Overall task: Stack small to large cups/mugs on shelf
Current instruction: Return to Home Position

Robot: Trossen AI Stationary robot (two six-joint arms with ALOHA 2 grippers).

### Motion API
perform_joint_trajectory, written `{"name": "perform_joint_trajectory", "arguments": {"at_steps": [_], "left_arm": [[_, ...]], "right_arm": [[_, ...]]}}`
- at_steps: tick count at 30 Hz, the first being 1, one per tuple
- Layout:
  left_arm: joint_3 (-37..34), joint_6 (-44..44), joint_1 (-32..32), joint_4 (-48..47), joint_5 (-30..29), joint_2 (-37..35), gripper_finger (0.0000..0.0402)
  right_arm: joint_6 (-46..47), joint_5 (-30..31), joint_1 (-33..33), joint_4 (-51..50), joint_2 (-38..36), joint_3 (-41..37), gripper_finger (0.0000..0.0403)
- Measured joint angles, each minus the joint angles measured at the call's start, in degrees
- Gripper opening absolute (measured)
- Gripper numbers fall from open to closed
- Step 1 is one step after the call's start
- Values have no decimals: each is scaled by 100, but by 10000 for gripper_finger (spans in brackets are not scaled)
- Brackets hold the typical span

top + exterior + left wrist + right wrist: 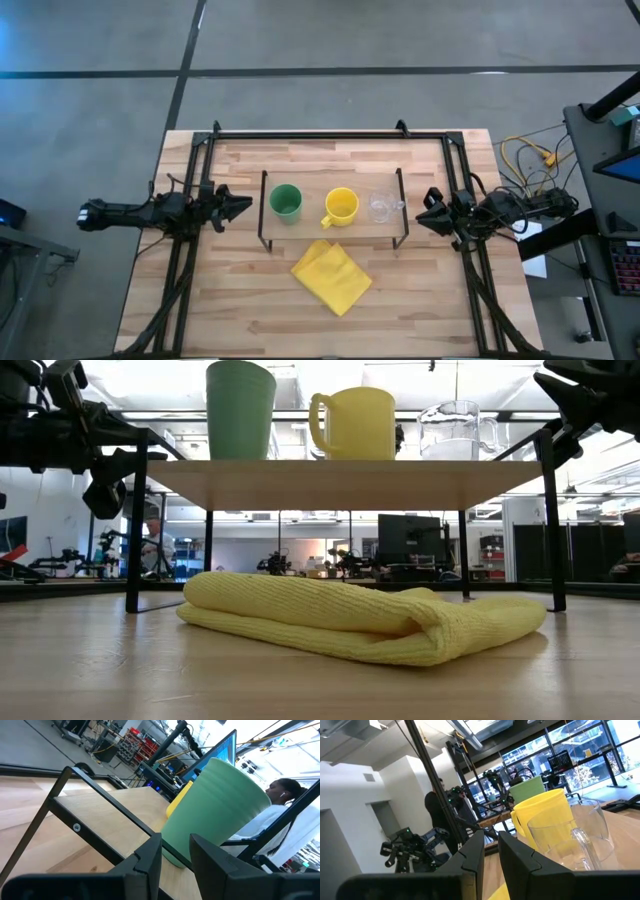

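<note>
A green cup [286,202], a yellow mug with a handle [341,207] and a clear glass cup [381,206] stand upright in a row on the low shelf [300,232]. They also show in the low view: green cup [240,410], yellow mug [355,422], glass cup [455,430], all on the shelf top [340,485]. My left gripper [243,207] hovers level at the shelf's left end, pointing at the green cup [215,810], fingers narrowly apart [175,840]. My right gripper [422,216] hovers at the shelf's right end beside the glass cup [580,840], fingers narrowly apart [491,837]. Both are empty.
A folded yellow cloth [331,275] lies on the table in front of the shelf, partly under its near edge [360,620]. Black rails [330,133] frame the table's far and side edges. A person [280,800] sits beyond the table.
</note>
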Motion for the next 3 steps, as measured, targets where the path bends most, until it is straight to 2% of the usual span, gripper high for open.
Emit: {"name": "perform_joint_trajectory", "arguments": {"at_steps": [3], "left_arm": [[0, 1, 0, 0, 1, 0, 86]], "right_arm": [[0, 0, 0, 0, 0, 0, 52]]}}
